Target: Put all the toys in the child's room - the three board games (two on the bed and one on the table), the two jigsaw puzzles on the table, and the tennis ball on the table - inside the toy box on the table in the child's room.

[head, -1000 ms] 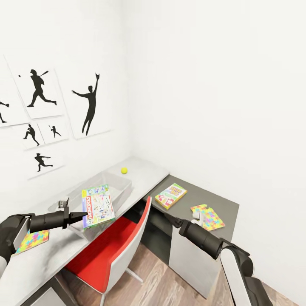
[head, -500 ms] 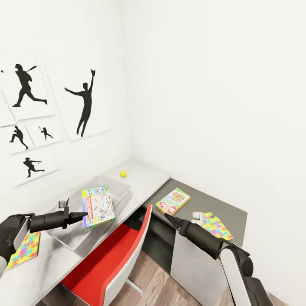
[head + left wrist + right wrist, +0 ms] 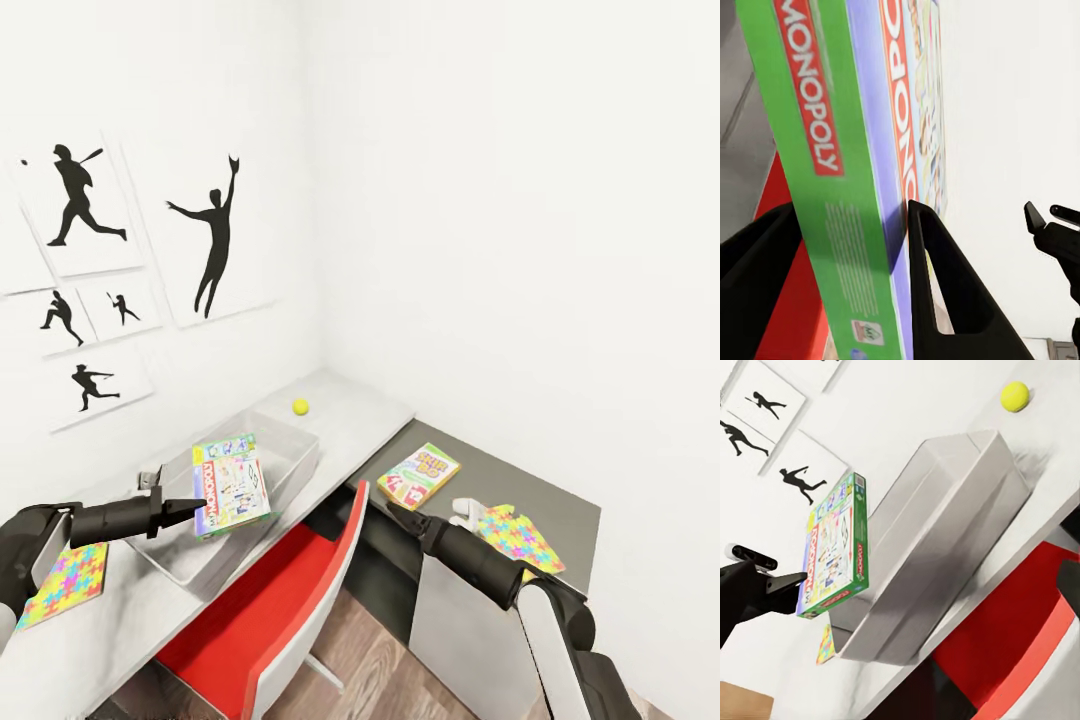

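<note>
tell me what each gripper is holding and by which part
The left gripper holds the Monopoly box by one edge, its fingers on the two broad faces, above the toy box. The right gripper holds nothing.

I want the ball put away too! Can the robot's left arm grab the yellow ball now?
Probably not yet. The left gripper is shut on the Monopoly game, so it has no free grip, and the tennis ball lies beyond the toy box on the table.
</note>
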You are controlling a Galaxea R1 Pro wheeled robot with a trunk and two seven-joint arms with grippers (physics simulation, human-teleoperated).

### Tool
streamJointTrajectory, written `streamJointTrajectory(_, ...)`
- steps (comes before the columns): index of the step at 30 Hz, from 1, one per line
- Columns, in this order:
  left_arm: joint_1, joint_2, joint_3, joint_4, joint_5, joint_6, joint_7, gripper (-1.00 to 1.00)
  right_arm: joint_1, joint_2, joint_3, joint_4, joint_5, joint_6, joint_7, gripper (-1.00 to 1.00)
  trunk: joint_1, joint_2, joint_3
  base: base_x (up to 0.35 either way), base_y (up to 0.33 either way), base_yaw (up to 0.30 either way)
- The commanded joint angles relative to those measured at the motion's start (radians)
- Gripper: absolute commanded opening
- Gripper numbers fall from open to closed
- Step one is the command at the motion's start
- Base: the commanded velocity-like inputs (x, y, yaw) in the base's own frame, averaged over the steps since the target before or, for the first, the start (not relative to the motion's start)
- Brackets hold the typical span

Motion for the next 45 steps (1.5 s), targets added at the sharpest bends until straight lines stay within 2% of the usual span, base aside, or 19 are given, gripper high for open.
streamJointTrajectory(1,-0.001,0.000,0.000,0.000,0.003,0.008,-0.002,-1.00,-0.001,0.001,-0.003,-0.001,-0.002,0.007,0.003,1.00,0.001,-0.002,-0.002,0.106,0.000,0.278)
streamJointTrajectory(15,-0.001,0.000,0.000,0.000,0.002,0.008,0.000,-1.00,-0.001,0.000,-0.003,-0.001,-0.002,0.007,0.004,1.00,0.001,-0.002,-0.002,0.139,0.000,0.281)
streamJointTrajectory(27,-0.001,0.001,0.000,0.000,0.001,0.008,0.000,-1.00,-0.003,-0.004,-0.006,-0.002,-0.001,0.004,0.007,1.00,0.001,-0.002,-0.002,0.044,0.000,0.028)
streamJointTrajectory(28,-0.001,0.001,0.001,0.000,0.001,0.008,-0.001,-1.00,-0.008,-0.005,-0.006,-0.002,-0.001,0.008,0.007,1.00,0.001,-0.002,-0.002,0.000,0.000,0.000)
streamJointTrajectory(31,-0.001,0.002,0.001,0.001,0.003,0.008,-0.001,-1.00,-0.051,-0.034,-0.012,-0.002,-0.001,0.065,0.006,1.00,0.001,-0.002,-0.002,0.000,0.000,0.000)
streamJointTrajectory(32,-0.001,0.002,0.001,0.001,0.003,0.008,0.000,-1.00,-0.061,-0.047,-0.017,-0.002,-0.001,0.089,0.006,1.00,0.001,-0.002,-0.002,0.000,0.000,0.000)
streamJointTrajectory(34,-0.001,0.001,0.002,0.001,0.003,0.008,-0.001,-1.00,-0.071,-0.084,-0.062,-0.002,-0.009,0.131,0.011,1.00,0.001,-0.002,-0.002,0.000,0.000,0.000)
streamJointTrajectory(36,-0.001,0.000,0.002,0.002,0.003,0.010,-0.001,-1.00,-0.070,-0.101,-0.111,-0.002,-0.014,0.146,0.021,1.00,0.001,-0.002,-0.002,0.000,0.000,0.000)
streamJointTrajectory(39,-0.001,0.002,0.002,0.003,0.004,0.017,-0.003,-1.00,-0.065,-0.110,-0.150,-0.002,-0.017,0.153,0.049,1.00,0.001,-0.002,-0.002,0.000,0.000,0.000)
streamJointTrajectory(45,-0.001,-0.002,0.004,0.029,0.003,0.039,0.021,-1.00,-0.065,-0.104,-0.160,-0.002,-0.017,0.145,0.065,1.00,0.001,-0.002,-0.002,0.000,0.000,0.000)
